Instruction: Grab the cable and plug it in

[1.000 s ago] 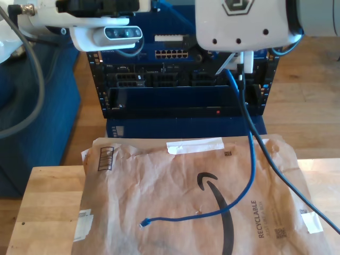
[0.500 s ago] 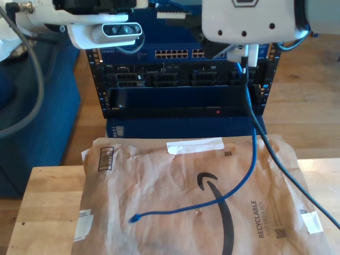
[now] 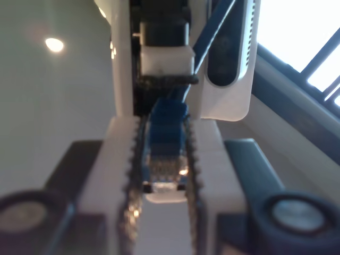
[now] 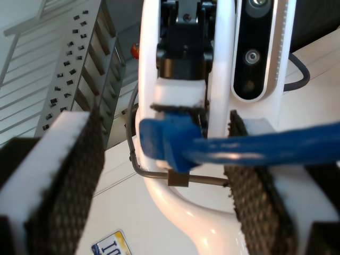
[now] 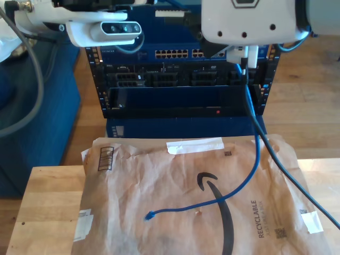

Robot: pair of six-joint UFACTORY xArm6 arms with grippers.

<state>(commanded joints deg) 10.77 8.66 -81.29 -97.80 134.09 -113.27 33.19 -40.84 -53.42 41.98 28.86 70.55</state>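
Right, clenching my first gripper point(image 3: 164, 178) on the cable's plug point(image 3: 166, 154): toothed pads point(image 3: 133, 175) pressed to both of its sides, clear tip poking out past them. Holding my second gripper point(image 4: 164, 175) released, with its dark pads point(image 4: 69, 175) spread wide. Seeing the cable point(image 4: 276, 151) cross in front of one of those pads in the second wrist view; cannot tell whether touching it or just passing by. Beyond the open pads, catching a blue boot point(image 4: 162, 143) against another white gripper.

Over to the exterior view. Finding the cable point(image 5: 249, 175) hanging from behind the arm point(image 5: 247, 21) at that view's upper right, just in front of the rack point(image 5: 175, 79). Following it down alongside a black lead point(image 5: 287, 180), then curving across the envelope point(image 5: 159, 159) toward that view's left. Spotting the free plug point(image 5: 150, 215) dangling above the envelope, near its middle, well apart from the rack. Noting the envelope spread over the table point(image 5: 48, 212), and a second arm point(image 5: 101, 29) reaching in from that view's upper left, above the rack.
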